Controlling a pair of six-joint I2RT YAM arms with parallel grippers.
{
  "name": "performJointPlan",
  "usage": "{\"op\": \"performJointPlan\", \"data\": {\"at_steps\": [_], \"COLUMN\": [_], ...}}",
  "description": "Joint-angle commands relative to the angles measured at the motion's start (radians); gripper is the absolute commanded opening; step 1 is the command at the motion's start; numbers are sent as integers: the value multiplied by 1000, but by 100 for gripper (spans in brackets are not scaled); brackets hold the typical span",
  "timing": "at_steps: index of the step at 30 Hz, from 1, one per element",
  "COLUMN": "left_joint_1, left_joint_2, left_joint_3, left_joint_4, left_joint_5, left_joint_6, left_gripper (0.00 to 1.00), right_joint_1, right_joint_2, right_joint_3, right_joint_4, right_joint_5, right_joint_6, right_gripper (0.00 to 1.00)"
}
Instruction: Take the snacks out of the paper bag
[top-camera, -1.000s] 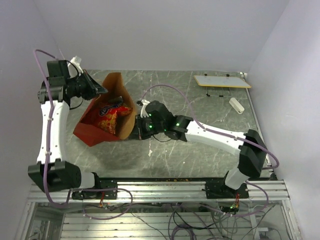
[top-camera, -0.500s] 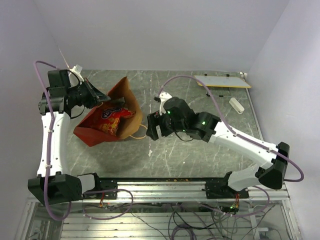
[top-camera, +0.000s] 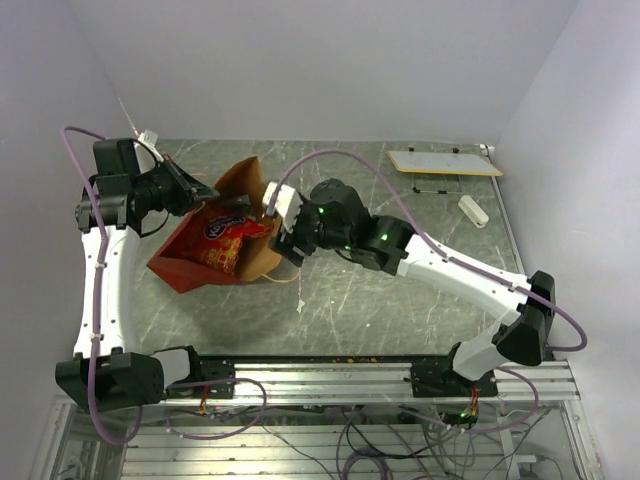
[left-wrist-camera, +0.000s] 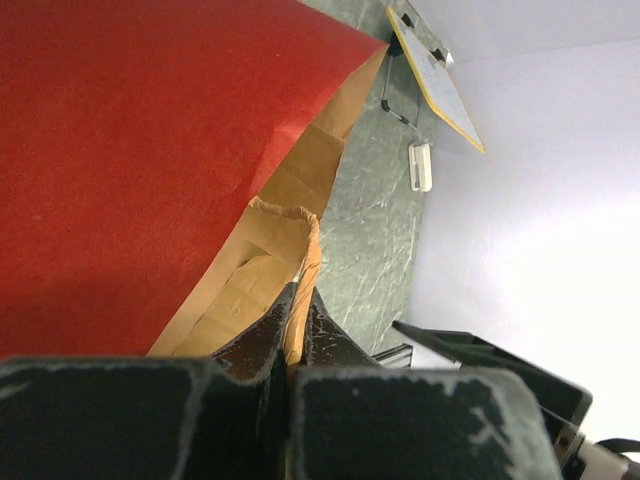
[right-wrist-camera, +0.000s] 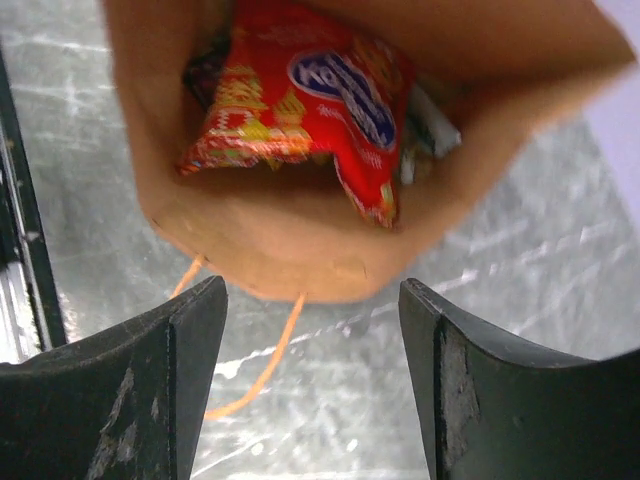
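Observation:
The paper bag (top-camera: 190, 265), red outside and brown inside, lies tilted on the table with its mouth facing right. My left gripper (top-camera: 203, 192) is shut on its upper rim, and the left wrist view shows a tan strip of the bag (left-wrist-camera: 308, 250) pinched between the fingers of that gripper (left-wrist-camera: 300, 305). A big red snack packet (right-wrist-camera: 320, 90) with a blue logo lies inside the mouth, with a silvery wrapper (right-wrist-camera: 432, 125) beside it. My right gripper (right-wrist-camera: 312, 295) stands open just outside the bag's lower rim (right-wrist-camera: 300, 255), touching nothing. It hangs at the mouth (top-camera: 281, 226).
A thin tan loop handle (right-wrist-camera: 268, 365) trails on the table under the right gripper. A flat white board (top-camera: 443, 162) and a small white cylinder (top-camera: 472, 210) lie at the far right. Walls close in left, back and right.
The right gripper has opened, drawn back from the bag's edge, then swung up to the mouth. The left gripper has kept its hold while the bag's mouth shifted a little.

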Motion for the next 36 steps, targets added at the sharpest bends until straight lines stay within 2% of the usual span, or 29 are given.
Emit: {"op": "performJointPlan", "data": {"at_steps": [1,5,10,16,26,36], "left_joint_1": [-9,-8,-9,-9,-13,-23], "left_joint_2": [-39,-55,-58,-24,-39,-81], "left_joint_3": [-5,-9,-25,62,29,26], "left_joint_4": [32,12,-4,-97,-107,-184], "left_joint_5": [20,21,25,-23,-20,-22], "left_joint_6": [-25,-2,14,102,105,133], "left_gripper": [7,7,7,7,7,7], "right_joint_1": [30,30,30,28,23,12], "right_joint_2": [-7,57,170,294,419,548], "right_joint_3": [-58,-70,-18,108,117,147], "right_joint_4": [204,244,193,132,154,294], "right_joint_5": [-231,-269,-281,-215,-113,-103], "right_joint_6": [-471,-632,-773,-788,-917,-899], "right_gripper": [70,72,73,76,76,75]}}
